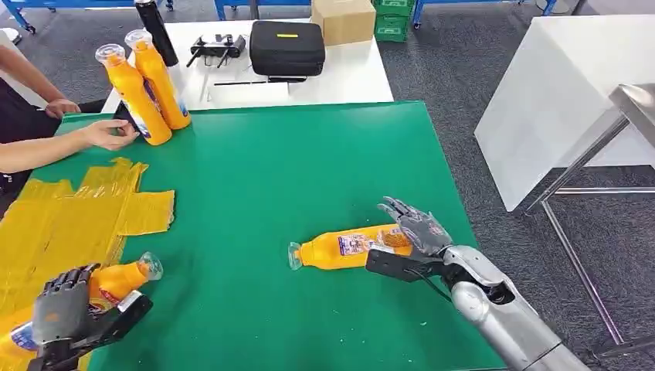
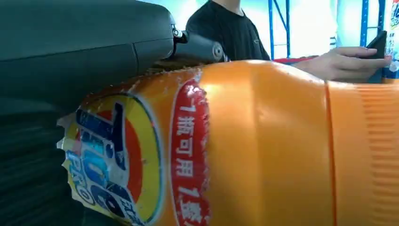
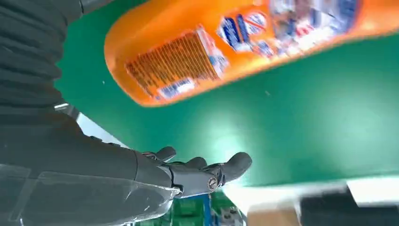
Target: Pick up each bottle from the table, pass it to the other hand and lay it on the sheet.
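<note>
An orange bottle (image 1: 340, 249) lies on its side on the green table (image 1: 293, 170), cap pointing left. My right hand (image 1: 409, 236) hovers at its base end with fingers spread, holding nothing; the right wrist view shows the bottle (image 3: 226, 47) apart from the straight fingers (image 3: 230, 167). At the near left, my left hand (image 1: 69, 313) grips a second orange bottle (image 1: 116, 280) lying over the yellow sheet (image 1: 54, 224); its label (image 2: 122, 160) sits close against the palm. Two more orange bottles (image 1: 135, 97) (image 1: 162, 81) stand upright at the far left.
A person's hand (image 1: 108, 133) holds a dark object beside the upright bottles. Behind the green table a white table carries a black case (image 1: 287, 48) and a cardboard box (image 1: 344, 19). Another white table (image 1: 556, 85) and a metal frame stand to the right.
</note>
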Motion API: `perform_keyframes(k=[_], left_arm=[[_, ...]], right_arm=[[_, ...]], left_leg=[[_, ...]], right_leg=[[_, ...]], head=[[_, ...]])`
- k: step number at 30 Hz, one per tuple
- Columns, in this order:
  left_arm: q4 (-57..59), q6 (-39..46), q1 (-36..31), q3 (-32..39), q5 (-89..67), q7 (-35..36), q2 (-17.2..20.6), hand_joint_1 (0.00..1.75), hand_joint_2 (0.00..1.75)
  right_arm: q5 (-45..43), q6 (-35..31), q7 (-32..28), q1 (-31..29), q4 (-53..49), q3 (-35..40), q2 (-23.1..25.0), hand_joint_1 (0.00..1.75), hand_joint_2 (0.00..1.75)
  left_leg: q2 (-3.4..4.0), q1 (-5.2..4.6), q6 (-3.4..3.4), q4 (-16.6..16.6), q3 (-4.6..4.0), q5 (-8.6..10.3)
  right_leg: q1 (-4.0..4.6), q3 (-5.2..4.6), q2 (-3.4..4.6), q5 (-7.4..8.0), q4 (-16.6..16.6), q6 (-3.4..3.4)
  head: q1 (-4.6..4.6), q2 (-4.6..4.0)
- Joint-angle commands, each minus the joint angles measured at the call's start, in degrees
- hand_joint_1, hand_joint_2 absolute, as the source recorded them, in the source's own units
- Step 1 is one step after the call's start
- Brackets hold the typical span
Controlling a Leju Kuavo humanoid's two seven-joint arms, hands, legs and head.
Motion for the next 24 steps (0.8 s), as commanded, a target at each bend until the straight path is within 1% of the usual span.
perform_keyframes(k=[1, 5, 6, 8, 9, 10, 12, 13, 15, 16, 17, 18, 19, 20, 21, 23, 24], left_arm=[[8.86, -1.81, -4.1, -11.57, 3.86, 1.61, 3.8, 0.0, 1.75], [8.39, -1.6, -3.99, -12.69, 5.14, 2.06, 4.19, 0.0, 1.75], [8.09, -1.36, -3.93, -12.75, 6.06, 1.85, 4.17, 0.0, 1.75], [7.31, -1.77, -4.4, -12.52, 10.72, -0.56, 3.62, 0.0, 1.75], [6.51, -2.8, -4.79, -12.74, 13.94, -2.51, 3.47, 0.0, 1.75], [5.6, -3.56, -4.67, -12.48, 16.53, -3.59, 3.33, 0.0, 1.75], [2.09, -6.78, -4.24, -12.1, 25.16, -8.39, 3.02, 0.0, 1.75], [-0.13, -8.59, -3.54, -11.24, 30.17, -10.94, 2.51, 0.0, 1.75], [-4.88, -11.74, -2.7, -10.05, 38.31, -14.99, 1.33, 0.0, 1.75], [-8.24, -15.08, -1.74, -8.93, 45.16, -18.08, 0.36, 0.0, 1.75], [-9.75, -16.55, -1.27, -8.37, 48.09, -19.41, -0.2, 0.0, 1.75], [-12.77, -21.35, -0.36, -7.25, 55.95, -22.28, -1.4, 0.0, 1.75], [-14.95, -26.98, 0.33, -6.17, 63.17, -23.45, -2.29, 0.0, 1.75], [-17.69, -34.77, 1.55, -4.62, 72.78, -23.66, -3.36, 0.0, 1.75], [-18.51, -38.27, 2.01, -4.16, 76.84, -23.37, -3.84, 0.0, 1.75], [-19.73, -38.74, 2.95, -3.56, 77.26, -23.29, -3.96, 0.0, 1.75], [-19.73, -38.74, 2.95, -3.56, 77.26, -23.29, -3.96, 0.0, 1.75]], right_arm=[[1.0, 4.51, 0.44, -7.56, 17.69, 9.49, 2.0, 0.0, 1.75], [1.96, 3.51, 0.86, -7.8, 21.07, 10.66, 3.88, 0.0, 1.75], [2.44, 3.35, 0.97, -7.9, 22.0, 11.06, 4.46, 0.0, 1.75], [3.14, 5.52, 1.48, -8.76, 23.87, 12.71, 5.21, 0.0, 1.75], [3.19, 5.96, 1.29, -8.95, 24.78, 13.2, 5.76, 0.47, 1.75], [3.23, 6.29, 1.2, -8.73, 25.68, 13.59, 5.98, 1.68, 1.75], [3.83, 6.97, 0.59, -8.81, 28.02, 15.39, 6.8, 1.75, 1.75], [3.87, 6.53, 0.28, -8.28, 28.95, 15.57, 6.97, 1.75, 1.75], [4.13, 5.98, 0.04, -8.05, 29.76, 16.08, 8.04, 1.75, 1.75], [4.16, 5.63, 0.08, -7.73, 30.07, 16.12, 8.41, 1.75, 1.75], [4.2, 5.47, 0.11, -7.59, 30.28, 16.12, 8.57, 1.75, 1.75], [4.06, 5.06, 0.14, -7.24, 30.74, 15.79, 8.93, 1.75, 1.75], [3.91, 4.39, 0.17, -6.92, 31.25, 15.26, 9.42, 1.75, 1.75], [3.64, 3.61, 0.08, -6.55, 31.89, 14.49, 10.26, 1.75, 1.75], [3.34, 3.01, -0.12, -6.32, 31.97, 13.92, 10.68, 1.75, 1.75], [3.42, 2.91, -0.16, -6.39, 31.9, 13.93, 11.14, 1.75, 1.75], [3.42, 2.91, -0.16, -6.39, 31.9, 13.93, 11.14, 1.75, 1.75]], left_leg=[[0.11, 0.06, -0.14, -0.03, 0.14, 0.02], [0.0, 0.01, -0.09, -0.07, 0.15, 0.07], [0.14, 0.05, -0.15, -0.07, 0.19, 0.05], [0.04, 0.01, -0.12, -0.07, 0.22, 0.05], [0.12, 0.07, -0.18, -0.03, 0.23, 0.03], [0.03, 0.04, -0.14, -0.05, 0.25, 0.06], [0.03, 0.08, -0.15, -0.05, 0.3, 0.05], [0.0, 0.05, -0.08, -0.04, 0.35, 0.06], [0.09, 0.13, -0.17, -0.04, 0.44, 0.05], [0.12, 0.15, -0.17, 0.0, 0.49, 0.04], [0.13, 0.13, -0.13, -0.01, 0.61, 0.01], [0.19, 0.2, -0.21, 0.0, 0.59, 0.0], [0.22, 0.21, -0.28, 0.0, 0.69, -0.07], [0.3, 0.19, -0.27, 0.03, 0.82, -0.15], [0.38, 0.23, -0.3, 0.01, 0.74, -0.12], [0.7, 0.17, -0.24, -0.05, 0.97, -0.18], [0.77, 0.19, -0.27, -0.07, 0.94, -0.17]], right_leg=[[0.07, 0.16, 0.03, 0.05, -0.09, -0.07], [0.01, 0.21, -0.03, 0.04, -0.08, -0.04], [0.05, 0.24, 0.08, 0.06, -0.11, -0.07], [0.02, 0.27, -0.01, 0.03, -0.08, -0.05], [0.08, 0.3, 0.04, 0.03, -0.09, -0.08], [0.05, 0.31, -0.03, 0.03, -0.08, -0.06], [0.1, 0.37, -0.04, 0.04, -0.12, -0.07], [0.07, 0.39, -0.09, 0.02, -0.09, -0.04], [0.14, 0.48, -0.07, 0.05, -0.15, -0.08], [0.16, 0.51, -0.06, 0.06, -0.15, -0.08], [0.14, 0.59, -0.05, 0.04, -0.13, -0.06], [0.19, 0.58, -0.02, 0.09, -0.18, -0.09], [0.18, 0.57, 0.09, 0.1, -0.18, -0.09], [0.15, 0.49, 0.25, 0.06, -0.13, -0.08], [0.19, 0.43, 0.29, 0.13, -0.19, -0.1], [0.15, 0.67, 0.62, 0.17, -0.17, -0.25], [0.17, 0.65, 0.64, 0.2, -0.21, -0.26]], head=[[0.02, 0.0], [0.0, 0.0], [0.02, 0.0], [0.02, 0.0], [0.02, 0.0], [0.0, 0.0], [0.0, 0.0], [0.02, 0.0], [0.02, 0.0], [0.04, 0.0], [0.04, 0.0], [0.04, 0.0], [0.06, 0.0], [0.04, 0.0], [0.07, 0.0], [0.04, 0.0], [0.04, 0.0]])
